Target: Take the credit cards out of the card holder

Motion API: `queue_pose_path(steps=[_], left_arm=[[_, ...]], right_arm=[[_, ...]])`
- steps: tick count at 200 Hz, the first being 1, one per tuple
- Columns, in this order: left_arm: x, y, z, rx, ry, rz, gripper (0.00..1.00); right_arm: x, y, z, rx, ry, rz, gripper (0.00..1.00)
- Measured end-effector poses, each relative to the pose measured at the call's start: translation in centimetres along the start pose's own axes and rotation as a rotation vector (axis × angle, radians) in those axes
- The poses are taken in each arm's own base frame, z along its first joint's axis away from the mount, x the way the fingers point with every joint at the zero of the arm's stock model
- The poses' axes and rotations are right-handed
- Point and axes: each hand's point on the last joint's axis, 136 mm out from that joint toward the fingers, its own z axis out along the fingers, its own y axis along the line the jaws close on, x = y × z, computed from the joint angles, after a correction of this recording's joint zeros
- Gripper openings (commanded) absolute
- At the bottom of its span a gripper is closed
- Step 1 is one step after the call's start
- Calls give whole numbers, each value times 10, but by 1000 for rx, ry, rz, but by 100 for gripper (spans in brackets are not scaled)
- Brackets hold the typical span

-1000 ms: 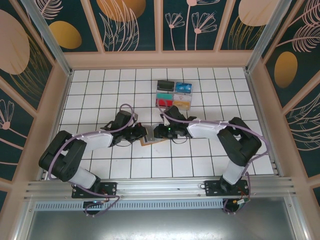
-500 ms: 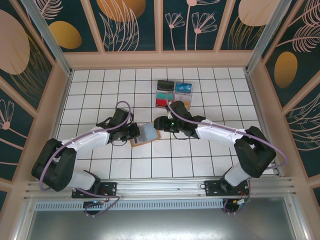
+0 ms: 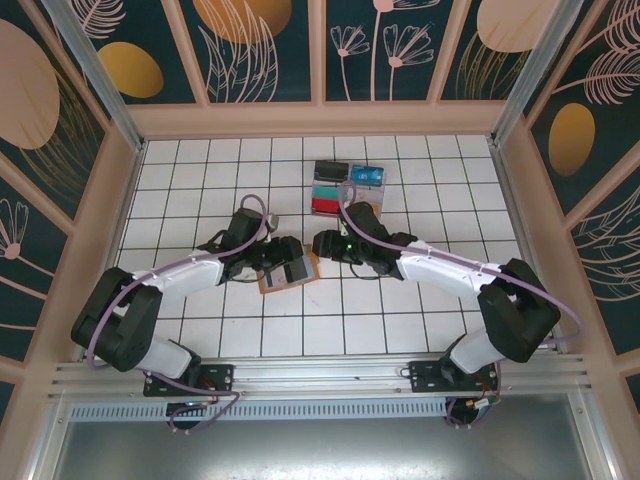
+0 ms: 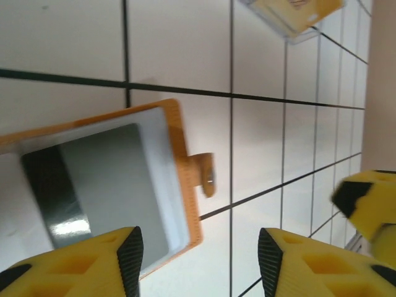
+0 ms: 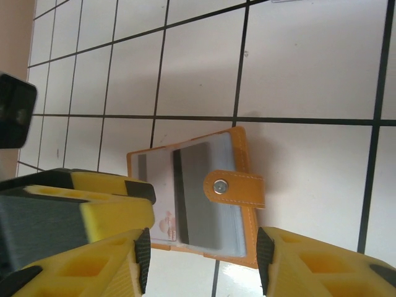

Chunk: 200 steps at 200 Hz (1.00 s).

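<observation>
The tan-orange card holder (image 3: 298, 274) lies flat on the white tiles, its snap tab (image 5: 238, 189) sticking out to one side. A grey credit card with a black stripe (image 5: 201, 195) sits in its clear inner pocket, also seen in the left wrist view (image 4: 99, 179). My left gripper (image 3: 284, 262) hovers open over the holder, whose corner (image 4: 185, 216) shows just inside one finger (image 4: 130, 257). My right gripper (image 3: 322, 244) stands open just right of the holder, which shows beyond its fingers (image 5: 143, 260). Neither touches it.
Sorted card stacks lie behind the grippers: black (image 3: 330, 170), blue (image 3: 368, 177), green over red (image 3: 328, 200). A gold stack (image 4: 297, 12) sits partly behind the right arm. The left gripper's yellow finger (image 5: 80, 204) crowds the holder's left side.
The left gripper has opened and risen over the holder. The holder, held tilted a second ago, now lies flat on the tiles. The right gripper widened slightly.
</observation>
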Motion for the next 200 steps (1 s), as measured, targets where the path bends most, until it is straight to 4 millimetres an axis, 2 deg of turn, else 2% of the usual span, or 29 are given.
queue_pose_path(steps=[33, 52, 79, 104, 132, 171, 200], left_arm=[[-7, 2, -1, -21, -38, -3, 57], [-16, 5, -10, -37, -89, -12, 54], [-22, 17, -27, -54, -156, -47, 48], [-15, 39, -31, -91, -166, -103, 46], [3, 60, -27, -122, -134, -157, 44], [7, 58, -22, -83, -117, -185, 37], [10, 59, -15, -70, -90, -188, 36]], right_arm=[[2, -4, 0, 20, 5, -3, 51], [4, -4, 1, 27, 18, -23, 50], [6, 12, 15, 26, 55, -73, 43], [17, 28, 36, 17, 99, -108, 40], [33, 27, 56, 31, 166, -111, 32], [41, 15, 81, 84, 214, -94, 30], [31, 16, 95, 116, 188, -76, 30]])
